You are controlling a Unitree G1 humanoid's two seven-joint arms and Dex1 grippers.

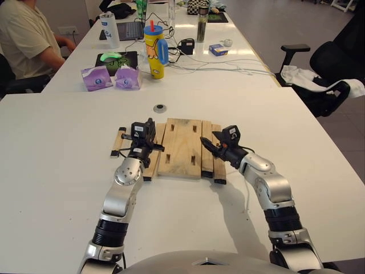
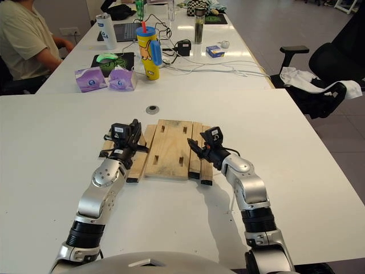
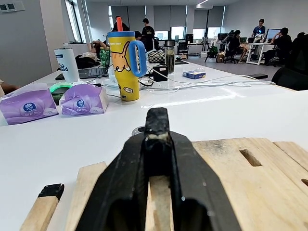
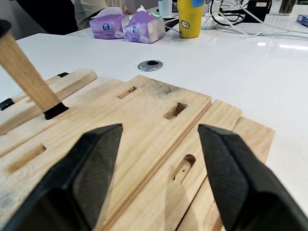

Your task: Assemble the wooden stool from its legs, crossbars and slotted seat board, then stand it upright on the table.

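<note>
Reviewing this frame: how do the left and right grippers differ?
The left gripper is shut on a crossbar, which stands tilted. The right gripper is open and holds nothing. The left gripper is over the slats left of the seat board, while the right gripper hangs over the board's right part. Both have black fingers and sit low over the wood.

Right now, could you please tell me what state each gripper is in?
Left gripper: shut on a wooden crossbar.
Right gripper: open, holding nothing, over the seat board.
</note>
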